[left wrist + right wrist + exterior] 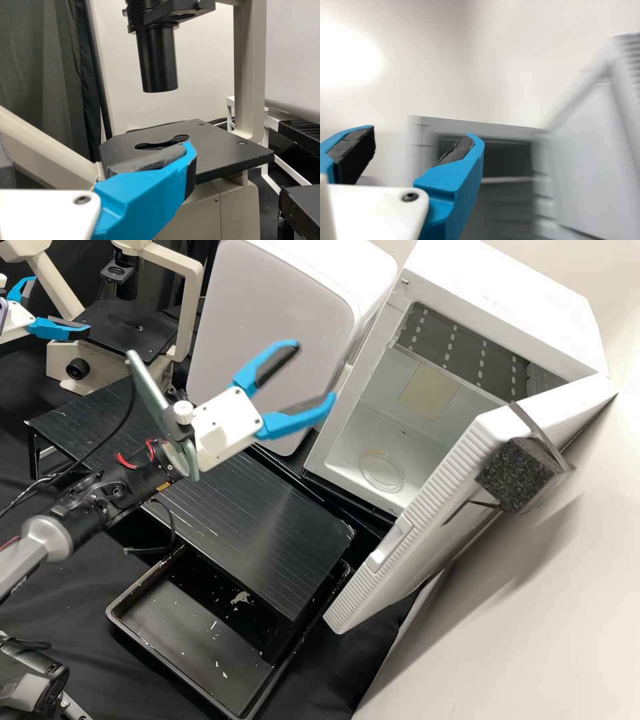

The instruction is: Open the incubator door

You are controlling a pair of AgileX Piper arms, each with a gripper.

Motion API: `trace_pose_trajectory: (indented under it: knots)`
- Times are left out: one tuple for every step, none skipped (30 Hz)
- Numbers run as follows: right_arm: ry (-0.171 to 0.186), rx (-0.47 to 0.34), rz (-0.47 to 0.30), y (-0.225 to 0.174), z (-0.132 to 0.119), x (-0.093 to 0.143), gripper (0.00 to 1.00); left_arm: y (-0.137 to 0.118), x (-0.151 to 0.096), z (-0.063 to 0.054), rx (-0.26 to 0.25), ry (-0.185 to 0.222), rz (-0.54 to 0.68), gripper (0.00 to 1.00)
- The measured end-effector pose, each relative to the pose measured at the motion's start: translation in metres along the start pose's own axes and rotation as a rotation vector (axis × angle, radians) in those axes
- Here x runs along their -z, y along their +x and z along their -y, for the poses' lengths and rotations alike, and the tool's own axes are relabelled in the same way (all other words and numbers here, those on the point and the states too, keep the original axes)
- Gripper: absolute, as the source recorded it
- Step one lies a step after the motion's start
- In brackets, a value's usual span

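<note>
1. In the high view, a boxy white incubator [500,300] is seen at the upper right, and its thick white door with a ribbed edge [430,497] is swung wide open. A speckled black foam block [517,477] is strapped to the door. A clear round dish [381,473] is held low inside the incubator.
2. In the same view, the white right gripper [313,373] is held apart from the door, in front of a pale rounded panel [273,307]; its two blue, dark-padded fingers are spread wide. Near its arm, a glossy black lined board [267,520] is set partly over a shallow black tray [150,657].
3. At the upper left, the white left gripper [61,305] is held beside a cream-and-black microscope [192,307], its blue fingers parted.
4. In the left wrist view, one blue finger is seen before the microscope's flat black stage [225,150], with a black cylindrical tube [158,60] held above it.
5. In the right wrist view, the right gripper [424,134] is shown with its fingers well parted. Beyond them, the incubator's dark opening is seen, the opened door to one side.
</note>
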Motion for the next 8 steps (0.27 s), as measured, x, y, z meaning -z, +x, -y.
trace_pose_trajectory:
  knots:
    - [0.022,0.030,-0.032,-0.003,0.004,-0.001,1.00,0.000,0.000,0.000,0.000,0.000,0.000,1.00]
    - [0.053,0.057,-0.064,-0.007,0.009,-0.002,1.00,0.000,0.000,0.000,0.000,0.000,0.000,1.00]
    - [0.080,0.097,-0.105,-0.011,0.016,-0.002,1.00,0.000,0.000,0.000,0.000,0.000,0.000,1.00]
    - [0.098,0.105,-0.122,-0.013,0.018,-0.003,1.00,0.000,0.000,0.000,0.000,0.000,0.000,1.00]
    - [0.111,0.121,-0.138,-0.017,0.023,-0.004,1.00,0.000,0.000,0.000,0.000,0.000,0.000,1.00]
    - [0.121,0.137,-0.144,-0.020,0.027,-0.006,1.00,0.000,0.000,0.000,0.000,0.000,0.000,1.00]
    - [0.126,0.155,-0.146,-0.022,0.033,-0.008,1.00,0.000,0.000,0.000,0.000,0.000,0.000,1.00]
    - [0.131,0.172,-0.146,-0.025,0.037,-0.009,1.00,0.000,0.000,0.000,0.000,0.000,0.000,1.00]
